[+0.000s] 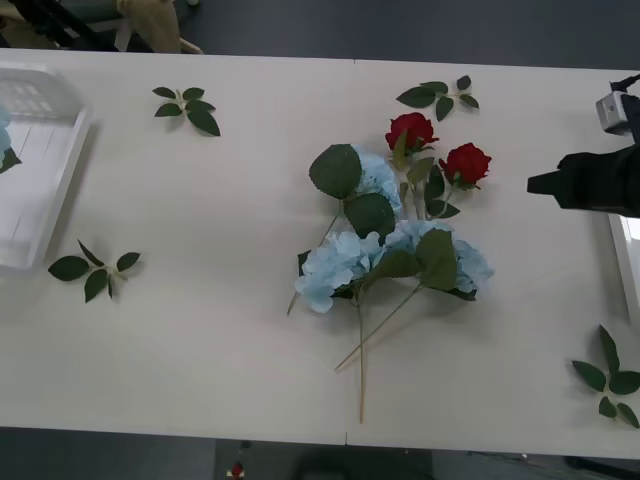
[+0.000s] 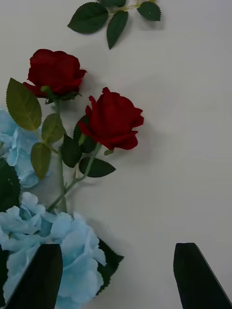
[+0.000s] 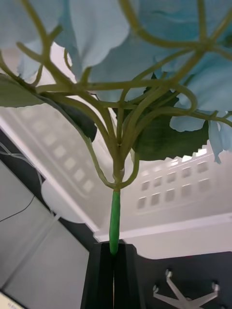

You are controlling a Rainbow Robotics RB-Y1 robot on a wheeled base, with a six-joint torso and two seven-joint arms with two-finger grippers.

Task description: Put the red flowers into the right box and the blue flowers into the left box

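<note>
Two red flowers [image 1: 411,130] [image 1: 466,163] lie right of the table's centre, their stems running under a pile of blue flowers [image 1: 345,265]. My right gripper [image 1: 545,183], black, hovers just right of the roses. In its wrist view it is open [image 2: 118,277], with the red flowers [image 2: 113,118] ahead and a blue cluster [image 2: 58,246] by one finger. My left gripper [image 3: 114,270] is shut on the green stem of a blue flower [image 3: 145,48], held over the left box [image 3: 169,193]. The left box [image 1: 40,160] sits at the far left, the right box [image 1: 625,260] edge at the far right.
Loose green leaf sprigs lie at the back left [image 1: 190,105], front left [image 1: 92,270], back right [image 1: 437,95] and front right [image 1: 610,375]. Long stems [image 1: 360,350] stick out toward the table's front edge.
</note>
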